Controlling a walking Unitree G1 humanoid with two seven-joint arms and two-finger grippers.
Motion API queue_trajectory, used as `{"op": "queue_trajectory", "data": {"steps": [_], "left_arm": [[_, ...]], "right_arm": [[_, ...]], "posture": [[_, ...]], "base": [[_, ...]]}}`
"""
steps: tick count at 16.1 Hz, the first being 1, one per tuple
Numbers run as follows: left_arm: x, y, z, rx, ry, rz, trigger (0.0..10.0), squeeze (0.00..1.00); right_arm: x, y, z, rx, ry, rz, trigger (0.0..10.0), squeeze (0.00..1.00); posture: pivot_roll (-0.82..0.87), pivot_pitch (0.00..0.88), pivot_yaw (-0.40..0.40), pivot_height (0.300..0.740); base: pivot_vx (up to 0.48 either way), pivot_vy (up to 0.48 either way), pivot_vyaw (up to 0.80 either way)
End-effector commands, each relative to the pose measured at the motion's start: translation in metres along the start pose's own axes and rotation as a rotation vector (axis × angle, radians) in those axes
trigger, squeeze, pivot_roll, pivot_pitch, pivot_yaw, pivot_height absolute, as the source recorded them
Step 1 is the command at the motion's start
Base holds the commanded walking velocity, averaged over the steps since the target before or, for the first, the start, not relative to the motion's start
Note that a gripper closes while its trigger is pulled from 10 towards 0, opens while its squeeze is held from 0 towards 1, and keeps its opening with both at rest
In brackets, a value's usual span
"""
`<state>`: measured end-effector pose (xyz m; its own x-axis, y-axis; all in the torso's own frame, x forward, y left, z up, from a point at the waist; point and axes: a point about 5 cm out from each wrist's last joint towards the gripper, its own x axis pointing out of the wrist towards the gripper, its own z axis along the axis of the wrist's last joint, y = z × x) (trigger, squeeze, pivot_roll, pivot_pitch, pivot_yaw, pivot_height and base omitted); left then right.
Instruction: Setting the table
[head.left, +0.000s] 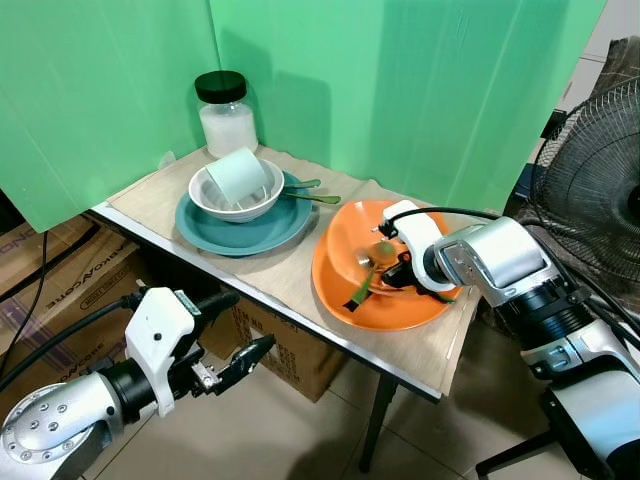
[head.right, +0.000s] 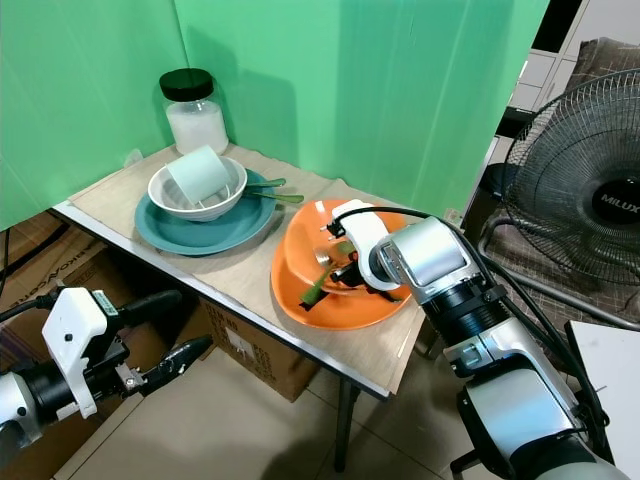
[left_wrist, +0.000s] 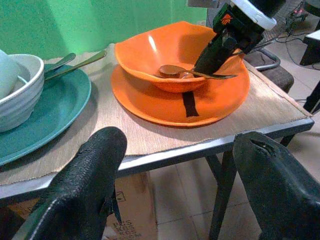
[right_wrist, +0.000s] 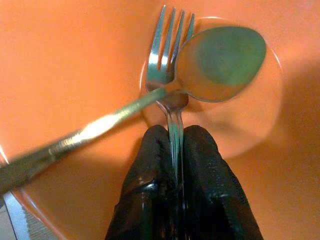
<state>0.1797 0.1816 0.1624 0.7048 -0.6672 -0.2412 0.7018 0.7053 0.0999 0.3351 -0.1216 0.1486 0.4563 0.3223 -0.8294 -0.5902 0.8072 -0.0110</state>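
An orange bowl (head.left: 350, 245) sits on an orange plate (head.left: 400, 312) at the right end of the table. My right gripper (right_wrist: 175, 132) reaches into the bowl and is shut on the handle of a fork (right_wrist: 167, 45). A spoon (right_wrist: 220, 62) lies across the fork, its handle leaning on the bowl's wall. My left gripper (head.left: 250, 320) hangs open and holds nothing, above and in front of the table's front edge. At the left a teal plate (head.left: 230, 238) carries a white bowl (head.left: 222, 205) with a mint cup (head.left: 238, 175) tipped inside it.
Two more utensils (head.left: 312, 195) rest on the teal plate's right rim. A black-lidded jar (head.left: 226, 115) stands at the back by the green backdrop. A fan (head.left: 590, 180) stands on the right. Cardboard boxes (head.left: 290, 355) sit under the table.
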Motion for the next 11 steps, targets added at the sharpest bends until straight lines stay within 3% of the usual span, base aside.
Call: {"op": "queue_trajectory", "data": {"steps": [1,7,11], "left_arm": [[0.001,0.003,0.001,0.012,0.009,-0.007,10.0,0.0],[0.002,0.003,0.004,0.029,0.001,-0.011,10.0,0.0],[0.001,-0.003,0.001,-0.003,0.025,-0.057,10.0,0.0]], "right_arm": [[-0.001,-0.001,0.004,-0.013,-0.001,-0.005,0.0,0.0],[-0.002,-0.008,0.009,-0.027,-0.023,-0.023,0.0,0.0],[-0.009,-0.013,0.018,-0.082,-0.073,-0.05,0.0,0.0]], "posture": [[-0.01,0.0,0.009,0.74],[-0.02,0.0,0.009,0.74],[-0.02,0.0,0.009,0.74]], "base": [[0.0,0.0,0.0],[0.0,0.0,0.0],[0.0,0.0,0.0]]}}
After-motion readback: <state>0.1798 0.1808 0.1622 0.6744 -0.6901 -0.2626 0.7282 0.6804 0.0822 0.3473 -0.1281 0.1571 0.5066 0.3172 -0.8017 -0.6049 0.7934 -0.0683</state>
